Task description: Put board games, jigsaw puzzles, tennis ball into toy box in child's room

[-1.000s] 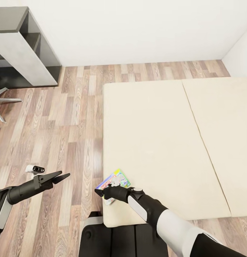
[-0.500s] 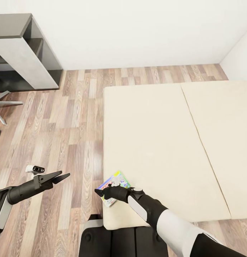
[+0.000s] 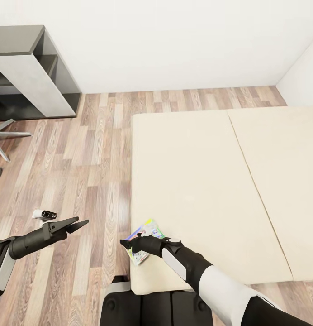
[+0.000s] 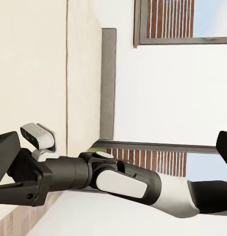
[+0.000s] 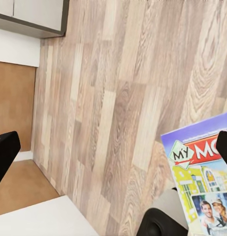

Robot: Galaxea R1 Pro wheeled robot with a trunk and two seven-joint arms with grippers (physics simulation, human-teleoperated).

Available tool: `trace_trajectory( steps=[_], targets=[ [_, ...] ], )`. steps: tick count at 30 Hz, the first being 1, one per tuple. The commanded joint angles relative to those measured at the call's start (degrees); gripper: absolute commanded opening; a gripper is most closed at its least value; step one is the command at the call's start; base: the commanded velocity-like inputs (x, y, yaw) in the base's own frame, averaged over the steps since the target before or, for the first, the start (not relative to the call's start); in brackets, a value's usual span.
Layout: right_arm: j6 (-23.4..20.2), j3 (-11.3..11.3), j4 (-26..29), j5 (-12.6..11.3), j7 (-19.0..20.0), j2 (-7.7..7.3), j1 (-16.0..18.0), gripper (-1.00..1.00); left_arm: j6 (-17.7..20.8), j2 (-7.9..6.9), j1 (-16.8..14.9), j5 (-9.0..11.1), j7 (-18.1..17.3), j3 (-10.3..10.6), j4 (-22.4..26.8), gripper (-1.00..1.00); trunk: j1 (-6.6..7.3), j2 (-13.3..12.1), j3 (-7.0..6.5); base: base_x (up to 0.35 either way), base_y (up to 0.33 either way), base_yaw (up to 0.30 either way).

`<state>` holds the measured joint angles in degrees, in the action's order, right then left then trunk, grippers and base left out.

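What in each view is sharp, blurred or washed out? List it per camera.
Head view: even, soft lighting, faint shadows; the wood-plank floor is crisp, the plain beige mattress nearly featureless.
Left wrist view: the white wall looks washed out.
Right wrist view: lettering on the colourful printed Monopoly game box is legible; the black gripper fingers at the edges are soft.

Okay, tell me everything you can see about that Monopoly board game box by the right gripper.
The board game is a flat rectangular box with a glossy, colourful printed lid: a blue edge, a red banner, yellow-green artwork and a photo of two smiling people. It lies at the near corner of the beige bed, jutting past the mattress edge over the wood floor. The right gripper is at its edge; whether it grips is unclear.
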<state>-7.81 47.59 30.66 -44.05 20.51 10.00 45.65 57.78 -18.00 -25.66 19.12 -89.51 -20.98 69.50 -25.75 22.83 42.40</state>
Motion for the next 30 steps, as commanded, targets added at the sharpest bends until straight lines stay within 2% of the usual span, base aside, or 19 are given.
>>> trace_trajectory(
  steps=[1, 30],
  targets=[
    [-0.2, 0.1, 0.0, -0.5, 0.1, 0.00, 0.1, 1.00, 0.6, -0.02, 0.0, 0.0, -0.2, 0.0, 0.0, 1.00, -0.04, 0.1, -0.03, 0.000, 0.000, 0.000],
    [-0.1, 0.2, 0.0, -0.5, 0.1, 0.00, 0.1, 1.00, 0.6, -0.02, 0.0, 0.0, -0.2, 0.0, 0.0, 1.00, -0.04, 0.1, -2.73, 0.000, 0.000, 0.000]
  ],
)
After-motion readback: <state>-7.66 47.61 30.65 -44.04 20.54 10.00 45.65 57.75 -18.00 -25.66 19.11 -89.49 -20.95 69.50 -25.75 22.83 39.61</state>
